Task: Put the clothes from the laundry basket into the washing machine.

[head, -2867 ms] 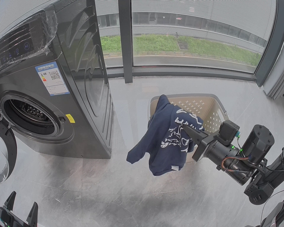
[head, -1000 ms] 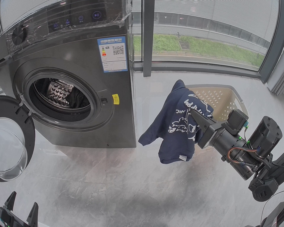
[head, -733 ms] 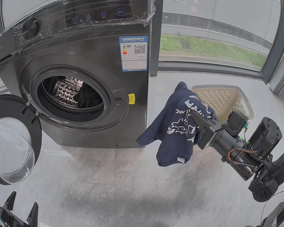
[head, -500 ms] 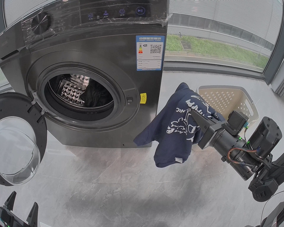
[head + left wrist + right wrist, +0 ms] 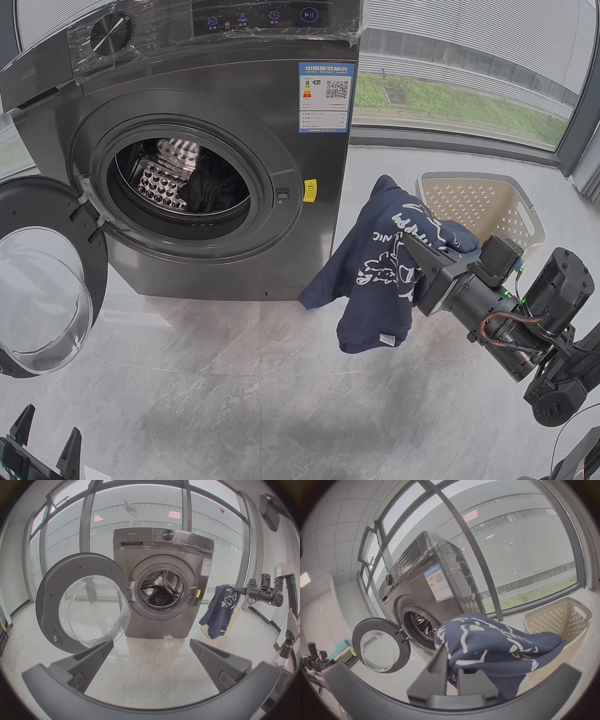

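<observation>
The right hand (image 5: 409,242) holds a navy sweatshirt (image 5: 375,281) in the air between the laundry basket (image 5: 522,209) and the open washing machine (image 5: 187,87).

The right hand is clamped on the navy sweatshirt, which hangs clear of the floor (image 5: 219,387), just in front of the beige laundry basket standing by the window (image 5: 469,62). The machine's round door (image 5: 44,287) is swung wide open on the robot's left, and a dark garment (image 5: 215,187) lies inside the drum (image 5: 159,181). The left hand (image 5: 150,655) is held high above the floor, fingers (image 5: 87,658) spread wide, well apart from the machine.
</observation>
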Available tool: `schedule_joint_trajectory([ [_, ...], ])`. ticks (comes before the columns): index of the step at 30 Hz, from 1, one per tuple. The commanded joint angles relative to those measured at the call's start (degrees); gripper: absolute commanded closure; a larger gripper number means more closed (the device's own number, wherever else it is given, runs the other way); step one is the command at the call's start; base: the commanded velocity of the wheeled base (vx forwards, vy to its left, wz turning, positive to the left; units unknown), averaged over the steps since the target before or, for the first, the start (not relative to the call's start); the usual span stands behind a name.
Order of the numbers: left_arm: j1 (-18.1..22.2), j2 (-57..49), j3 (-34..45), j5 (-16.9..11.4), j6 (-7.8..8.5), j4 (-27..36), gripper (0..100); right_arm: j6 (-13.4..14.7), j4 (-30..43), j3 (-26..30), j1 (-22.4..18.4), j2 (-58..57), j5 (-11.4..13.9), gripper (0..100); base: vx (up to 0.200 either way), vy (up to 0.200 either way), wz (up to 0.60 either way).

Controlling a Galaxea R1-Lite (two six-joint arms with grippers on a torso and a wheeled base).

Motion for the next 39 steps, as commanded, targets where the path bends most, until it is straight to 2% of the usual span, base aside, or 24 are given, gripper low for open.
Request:
schedule_joint_trajectory([
  [1, -0.02, 0.09, 0.92, 0.04, -0.04, 0.00, 0, -0.01, -0.01, -0.09, 0.02, 0.30, 0.01, 100, 0.000, 0.200, 0.00],
  [29, -0.02, 0.09, 0.84, 0.04, -0.04, 0.00, 0, -0.01, -0.01, -0.09, -0.06, 0.21, 0.01, 100, 0.000, 0.200, 0.00],
  [39, -0.02, 0.09, 0.84, 0.04, -0.04, 0.00, 0, 0.07, -0.01, -0.09, -0.06, 0.30, 0.01, 100, 0.000, 0.000, 0.00],
])
